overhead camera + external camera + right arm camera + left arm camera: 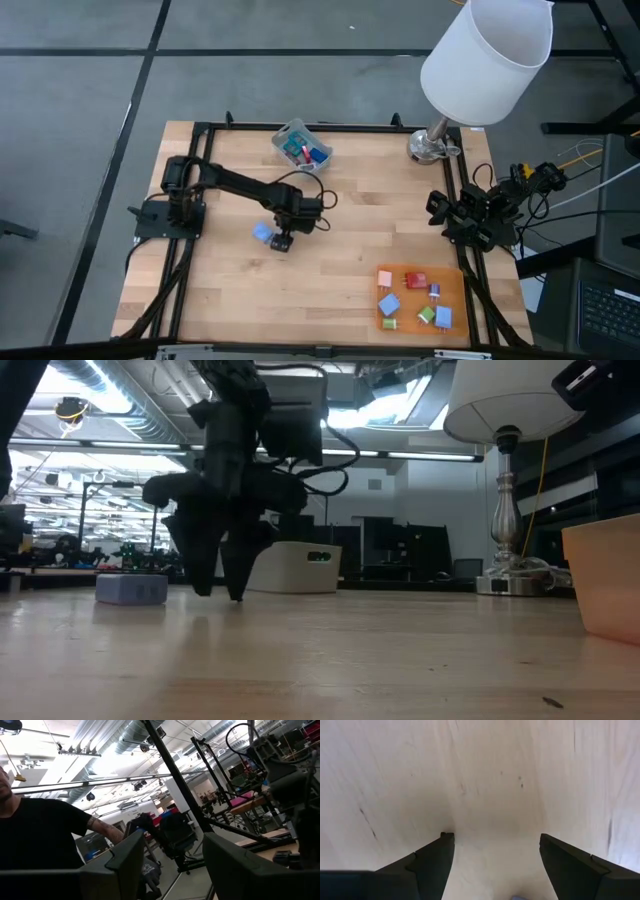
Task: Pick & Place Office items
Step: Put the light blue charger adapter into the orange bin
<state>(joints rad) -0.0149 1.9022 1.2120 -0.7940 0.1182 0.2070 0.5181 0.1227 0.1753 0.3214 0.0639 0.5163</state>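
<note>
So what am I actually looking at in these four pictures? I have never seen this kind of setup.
Two dark robot arms work at a wooden table. One picture looks straight down, one looks level across the tabletop, and the other two come from cameras on the arms' wrists. The left claw is low over the middle of the table, its fingers apart with only bare wood between them, holding nothing. A small light-blue block lies just beside it. More little coloured blocks sit in an orange bin near the front right, and a few lie in a grey translucent plastic bin at the back. A white-shaded lamp stands at the back right. The right claw waits open at the table's right edge, empty.
</note>
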